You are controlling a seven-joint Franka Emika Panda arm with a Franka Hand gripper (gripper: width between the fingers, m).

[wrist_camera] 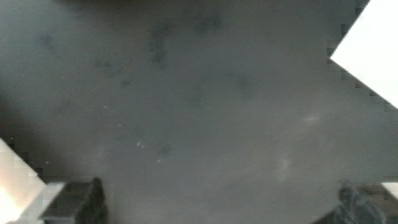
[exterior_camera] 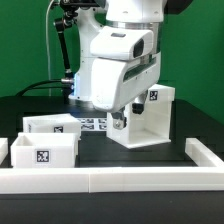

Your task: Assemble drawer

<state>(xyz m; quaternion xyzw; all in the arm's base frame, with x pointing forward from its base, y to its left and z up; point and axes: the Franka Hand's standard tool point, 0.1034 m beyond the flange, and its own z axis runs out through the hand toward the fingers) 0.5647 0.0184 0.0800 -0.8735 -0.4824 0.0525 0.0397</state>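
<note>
Drawer assembly looks barely begun. By the counter's [exterior_camera: 192,128] front corner on the exterior view's left, the front tray [exterior_camera: 42,152] sits just ahead of the rear tray [exterior_camera: 55,124], and neither is inside anything. Near the middle, the gripper [wrist_camera: 217,205] hangs low over bare counter with its fingers spread and nothing between them (the wrist view shows this). Further right, the housing [exterior_camera: 150,118] stands upright, seemingly unfilled, so both insertions likely remain.

Fingers [wrist_camera: 75,205] blurred, cropped at picture edge; housing [exterior_camera: 155,120] partly behind arm [exterior_camera: 115,60].
</note>
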